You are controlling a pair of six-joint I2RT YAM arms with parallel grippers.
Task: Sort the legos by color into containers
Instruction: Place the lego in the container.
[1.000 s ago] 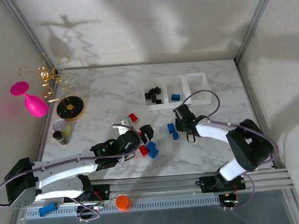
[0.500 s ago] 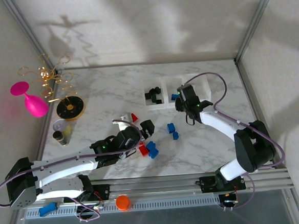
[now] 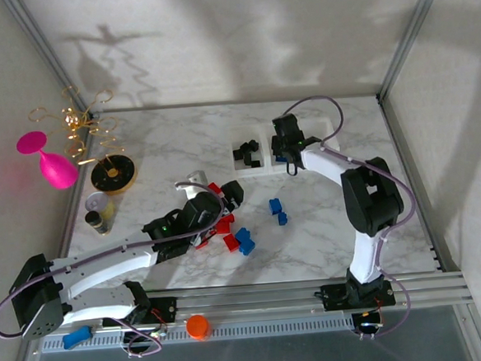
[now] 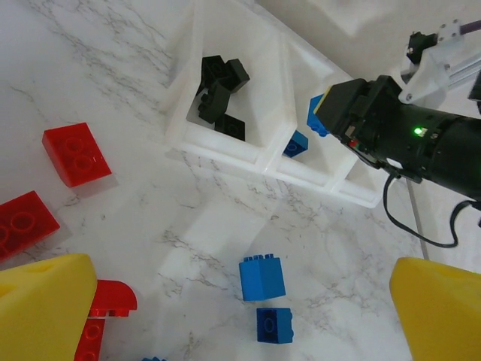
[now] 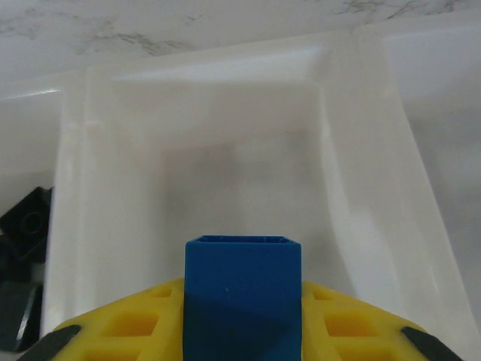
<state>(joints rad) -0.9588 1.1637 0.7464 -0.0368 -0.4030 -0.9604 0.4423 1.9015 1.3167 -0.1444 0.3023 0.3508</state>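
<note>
Right pincer clamps a blue plastic brick over the middle translucent white bin, near the far edge of the marble surface; left pincer gapes apart above loose red bricks.

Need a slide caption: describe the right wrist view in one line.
Right gripper holds a blue lego over the middle bin; black legos sit at left.

Top external looks down from above and behind on the whole table; left wrist faces the containers obliquely from nearby; right wrist sits close above their middle bin
</note>
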